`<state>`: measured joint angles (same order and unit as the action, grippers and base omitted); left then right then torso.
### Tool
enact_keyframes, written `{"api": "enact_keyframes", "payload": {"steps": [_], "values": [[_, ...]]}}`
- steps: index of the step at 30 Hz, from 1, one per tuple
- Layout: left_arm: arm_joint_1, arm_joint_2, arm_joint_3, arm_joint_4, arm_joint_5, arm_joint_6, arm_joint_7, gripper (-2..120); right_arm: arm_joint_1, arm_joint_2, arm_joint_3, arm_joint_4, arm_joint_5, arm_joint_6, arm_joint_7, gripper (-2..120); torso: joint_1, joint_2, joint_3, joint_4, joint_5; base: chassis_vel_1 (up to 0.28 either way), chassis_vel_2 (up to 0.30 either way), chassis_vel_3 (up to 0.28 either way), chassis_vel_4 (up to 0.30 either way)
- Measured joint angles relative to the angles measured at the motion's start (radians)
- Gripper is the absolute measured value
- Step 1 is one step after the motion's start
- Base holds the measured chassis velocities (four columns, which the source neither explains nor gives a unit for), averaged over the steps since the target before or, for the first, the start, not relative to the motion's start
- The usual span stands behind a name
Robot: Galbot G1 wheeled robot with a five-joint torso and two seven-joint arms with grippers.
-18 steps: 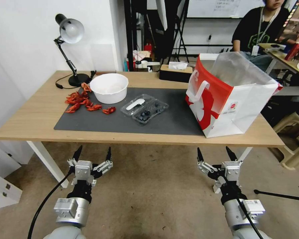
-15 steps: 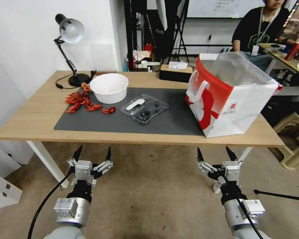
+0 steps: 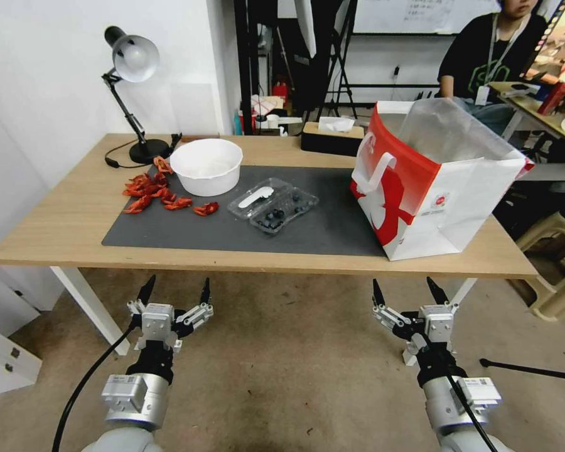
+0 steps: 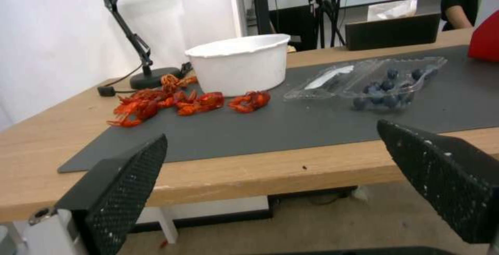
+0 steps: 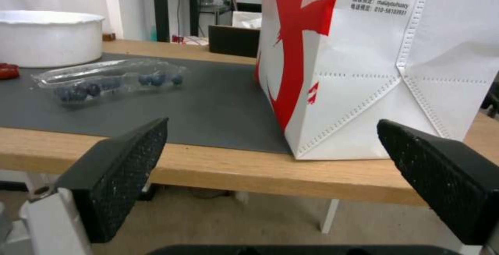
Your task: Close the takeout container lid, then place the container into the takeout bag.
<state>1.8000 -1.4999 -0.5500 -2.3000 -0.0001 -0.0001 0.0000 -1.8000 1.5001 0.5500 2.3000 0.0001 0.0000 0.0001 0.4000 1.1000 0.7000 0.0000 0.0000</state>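
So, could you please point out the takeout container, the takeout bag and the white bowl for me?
takeout container (image 3: 281,209), head view, on the blueberry-filled half.
takeout bag (image 3: 464,194), head view, on its white side panel.
white bowl (image 4: 244,68), left wrist view, on its outer wall.

Readable markings, as I see them from the console:

1. Takeout bag (image 5: 364,64), white side panel, right wrist view: I read a small round printed code at the top edge; under it a line of characters too small to make out, followed by what looks like "malayouhuoy"; below that, digits beginning "010-581", the rest unclear.
2. Same bag (image 3: 442,207), head view: I see a small round red logo with two tiny lines beneath, illegible.
3. Lid (image 3: 255,197): white oblong label, no text I can read.
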Motion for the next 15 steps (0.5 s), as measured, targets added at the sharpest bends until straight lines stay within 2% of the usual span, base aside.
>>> {"api": "enact_keyframes", "payload": {"steps": [6, 7, 8, 9, 10, 11, 12, 13, 15], "values": [[-0.002, -0.013, 0.013, -0.009, -0.021, 0.018, -0.001, 100, 0.001, 0.000, 0.004, 0.005, 0.005, -0.013, 0.000, 100, 0.000, 0.000, 0.000, 0.0000, 0.0005, 0.000, 0.000, 0.000, 0.000], [-0.010, -0.050, 0.054, -0.042, -0.075, 0.066, -0.005, 100, 0.003, 0.001, 0.016, 0.025, 0.016, -0.047, -0.004, 100, 0.000, 0.000, 0.000, 0.0001, -0.0001, 0.000, 0.000, 0.000, 0.000], [-0.010, -0.050, 0.054, -0.042, -0.075, 0.066, -0.005, 100, 0.003, 0.001, 0.016, 0.025, 0.016, -0.047, -0.004, 100, 0.000, 0.000, 0.000, 0.0001, -0.0001, 0.000, 0.000, 0.000, 0.000], [-0.019, -0.084, 0.094, -0.073, -0.123, 0.108, -0.006, 100, 0.007, 0.003, 0.030, 0.050, 0.031, -0.087, -0.008, 100, 0.000, 0.000, 0.000, 0.0000, -0.0005, 0.000, 0.000, 0.000, 0.000], [-0.021, -0.097, 0.106, -0.085, -0.142, 0.122, -0.007, 100, 0.009, 0.003, 0.042, 0.068, 0.041, -0.117, -0.012, 100, 0.000, 0.000, 0.000, -0.0001, 0.0007, 0.000, 0.000, 0.000, 0.000], [-0.021, -0.103, 0.109, -0.088, -0.154, 0.119, -0.005, 100, 0.012, 0.004, 0.057, 0.091, 0.055, -0.157, -0.016, 100, 0.000, 0.000, 0.000, -0.0001, 0.0008, 0.000, 0.000, 0.000, 0.000], [-0.021, -0.103, 0.109, -0.088, -0.154, 0.119, -0.005, 100, 0.012, 0.004, 0.057, 0.091, 0.055, -0.157, -0.016, 100, 0.000, 0.000, 0.000, -0.0001, 0.0008, 0.000, 0.000, 0.000, 0.000], [-0.019, -0.106, 0.109, -0.088, -0.162, 0.107, -0.001, 100, 0.017, 0.006, 0.077, 0.125, 0.075, -0.212, -0.022, 100, 0.000, 0.000, 0.000, -0.0001, 0.0002, 0.000, 0.000, 0.000, 0.000], [-0.018, -0.106, 0.105, -0.086, -0.167, 0.085, 0.001, 100, 0.021, -0.006, 0.079, 0.147, 0.138, -0.236, -0.027, 100, 0.000, 0.000, 0.000, 0.0001, -0.0002, 0.000, 0.000, 0.000, 0.000]]}}
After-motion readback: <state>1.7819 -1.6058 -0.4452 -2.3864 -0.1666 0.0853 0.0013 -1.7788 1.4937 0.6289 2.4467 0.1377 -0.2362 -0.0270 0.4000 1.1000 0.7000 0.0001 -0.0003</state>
